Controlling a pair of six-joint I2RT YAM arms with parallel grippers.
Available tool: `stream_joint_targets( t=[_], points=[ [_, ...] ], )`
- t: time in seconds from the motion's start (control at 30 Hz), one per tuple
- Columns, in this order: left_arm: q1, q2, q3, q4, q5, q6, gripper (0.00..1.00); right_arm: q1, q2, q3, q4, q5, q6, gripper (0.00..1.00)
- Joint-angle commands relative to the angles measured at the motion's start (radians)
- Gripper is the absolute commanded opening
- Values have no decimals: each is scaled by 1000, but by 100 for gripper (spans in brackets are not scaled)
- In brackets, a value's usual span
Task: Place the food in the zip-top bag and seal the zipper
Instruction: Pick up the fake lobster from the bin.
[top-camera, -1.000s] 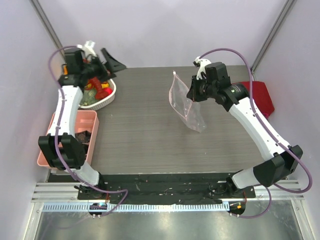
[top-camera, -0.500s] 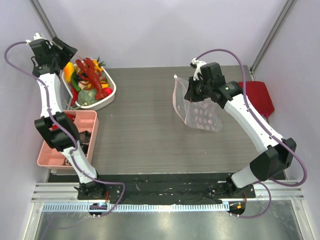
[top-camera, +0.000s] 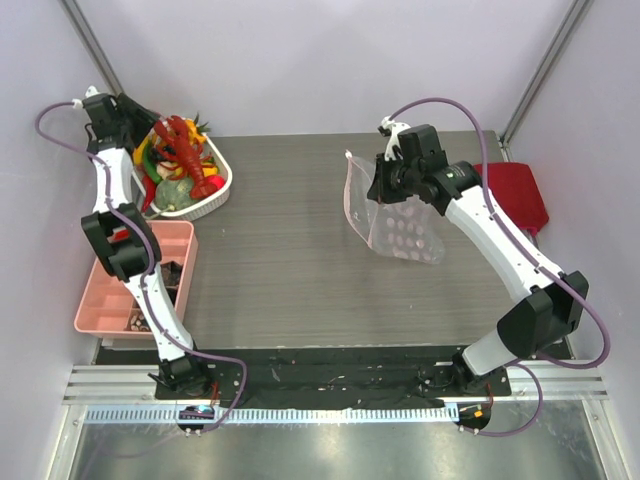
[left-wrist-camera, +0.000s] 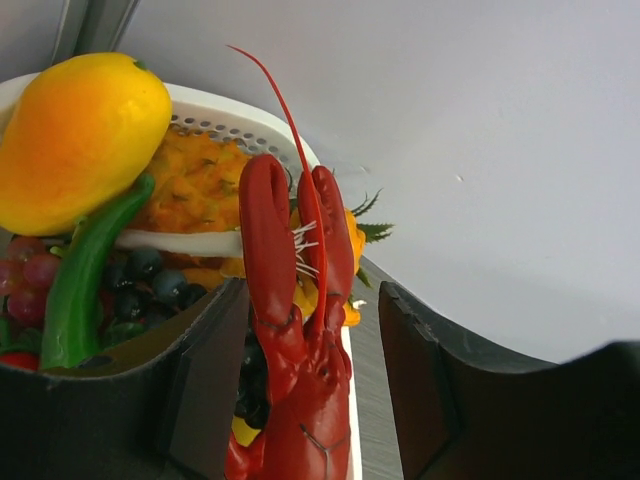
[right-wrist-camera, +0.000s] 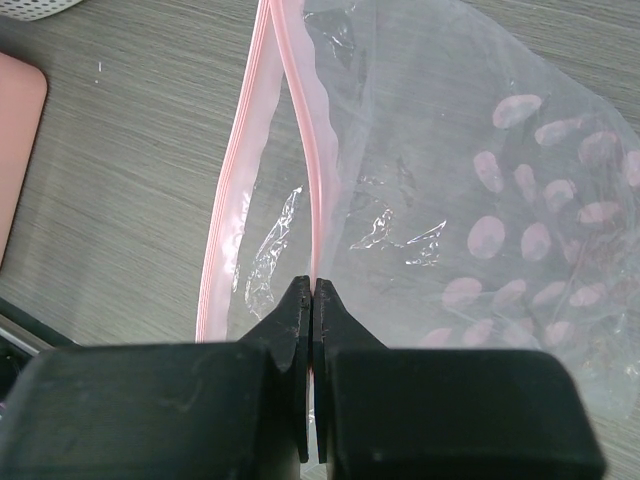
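Lobster (top-camera: 187, 152), one; zip-top bag (top-camera: 405, 235), one; basket (top-camera: 218, 198), one; tray (top-camera: 95, 312), one

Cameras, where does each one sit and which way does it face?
Top external: fixed above and behind the arms, looking down on the table; both arms show, bases at the bottom.
Left wrist: rides the left wrist, looking past the open left claw at the lobster in the basket.
Right wrist: rides the right wrist, looking down past the right claw, shut on the bag at its zipper.
Shared: top and left wrist both show lobster and basket; top and right wrist both show the bag.
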Motion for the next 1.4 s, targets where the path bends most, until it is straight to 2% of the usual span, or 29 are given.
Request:
stream_joint_targets(
  t=[0.0, 0.57, 1.0, 1.37],
  points=[
    [17, 25, 53, 106, -13, -3, 58, -2, 5, 47, 41, -6, 14, 1],
    [37, 186, 135, 212, 99, -131, 57, -4, 30, 30, 47, 7, 8, 1],
    [39, 224, 119, 288, 145, -232, 53, -4, 48, 39, 50, 14, 11, 1],
    [40, 257, 124, 301, 133, -235, 49, -2, 62, 53, 49, 24, 8, 1]
  ],
)
